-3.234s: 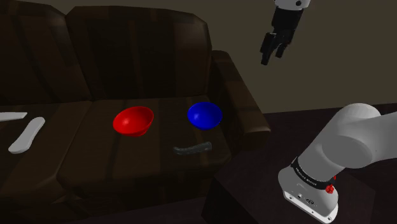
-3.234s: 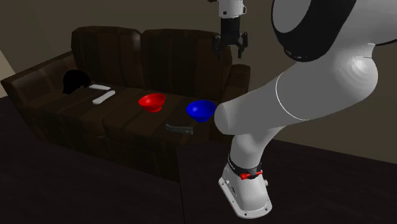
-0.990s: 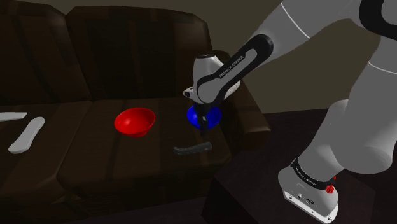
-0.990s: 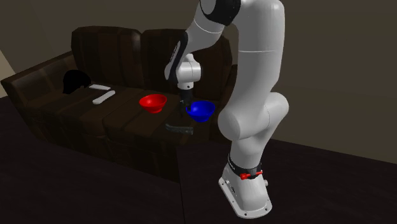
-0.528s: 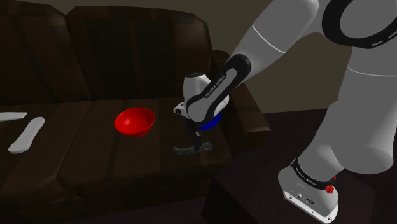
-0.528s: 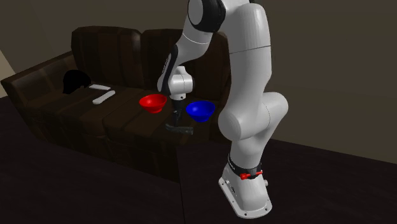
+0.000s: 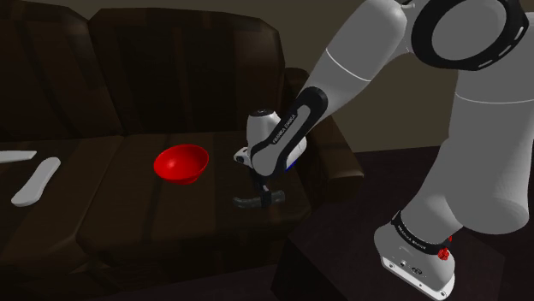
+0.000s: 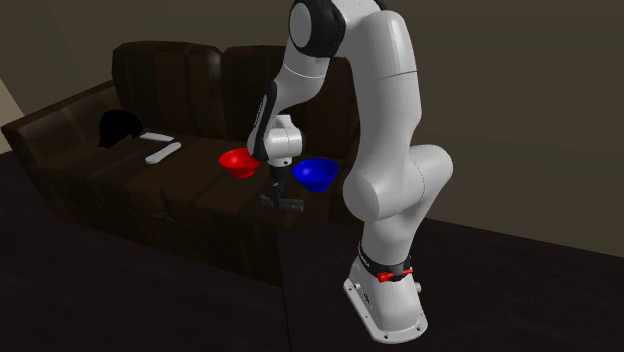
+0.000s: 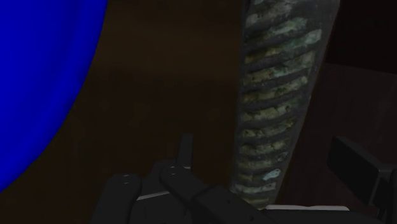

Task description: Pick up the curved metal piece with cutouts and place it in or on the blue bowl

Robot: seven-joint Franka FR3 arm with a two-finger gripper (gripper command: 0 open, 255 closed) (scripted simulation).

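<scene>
Curved metal piece: the grey, slotted curved metal piece point(image 7: 246, 203) lay flat on the sofa's seat cushion near the front edge, not yet lifted and not yet in the bowl.

Tool: the black tool point(image 9: 270, 154) pointed down over the strip's middle. Its fingers were spread, one on each side, with a sliver of cushion showing between each finger and the metal, so nothing was gripped.

Why that stance: straddling the narrow width rather than the length looked like the way to get a balanced pinch on a long, bowed strip.

Blue bowl: the blue bowl point(image 9: 38, 76) sat on the same cushion just beside the strip, further back toward the backrest. The carry after a lift appeared short.

Red bowl: a red bowl point(image 7: 181, 162) rested on the same cushion, to the shoulder view's left and apart from the work.

Sofa: the dark brown sofa point(image 7: 128, 218) carried everything. Its soft seat seemed likely to give a little under the fingertips.

Arm: the white arm point(image 8: 385, 90) arched from its stand over the sofa's armrest, with the wrist bent steeply down.

Step judged: closing on the strip was the next thing called for.

Risk: the slots and the curve could let the strip tilt or slip if it was caught off-centre.
</scene>
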